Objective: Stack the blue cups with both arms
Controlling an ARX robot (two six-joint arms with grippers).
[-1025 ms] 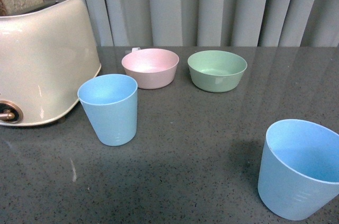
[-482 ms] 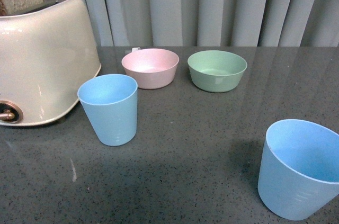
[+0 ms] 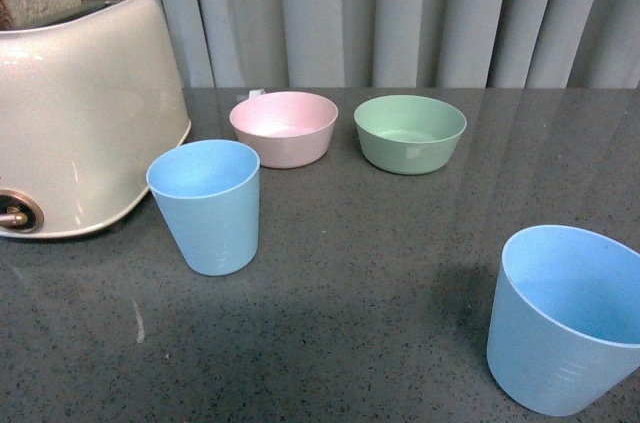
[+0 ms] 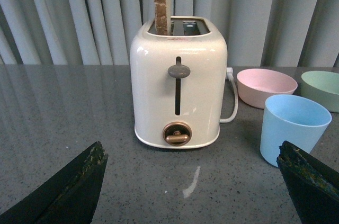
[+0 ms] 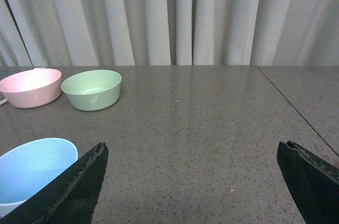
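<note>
Two blue cups stand upright on the dark counter [image 3: 380, 263], well apart, mouths up and empty. The left cup [image 3: 205, 205] stands just beside the toaster [image 3: 70, 113], near its front corner, with a narrow gap between them. The right cup [image 3: 565, 318] stands closer to the robot and far to the right, with its edge cut off by the frame of the front view.

Behind the cups, near the grey curtain [image 3: 400, 13], a pink bowl [image 3: 284, 128] and a green bowl [image 3: 410, 133] sit side by side, close but not touching. The pink bowl is the nearer one to the left cup. A slice of bread [image 4: 161, 4] stands up out of one toaster slot, and a white cord [image 4: 232, 102] loops from the toaster's side toward the pink bowl.

Neither arm shows in the front view. In the left wrist view the left jaws are wide apart with nothing between them. Their black fingers [image 4: 69, 192] hang above the counter in front of the toaster, and the left cup shows just past one fingertip. In the right wrist view the right jaws are also wide apart and hold nothing. One finger [image 5: 69, 192] partly covers the right cup, which sits low and close to it, and the two bowls lie farther off across the counter.
</note>
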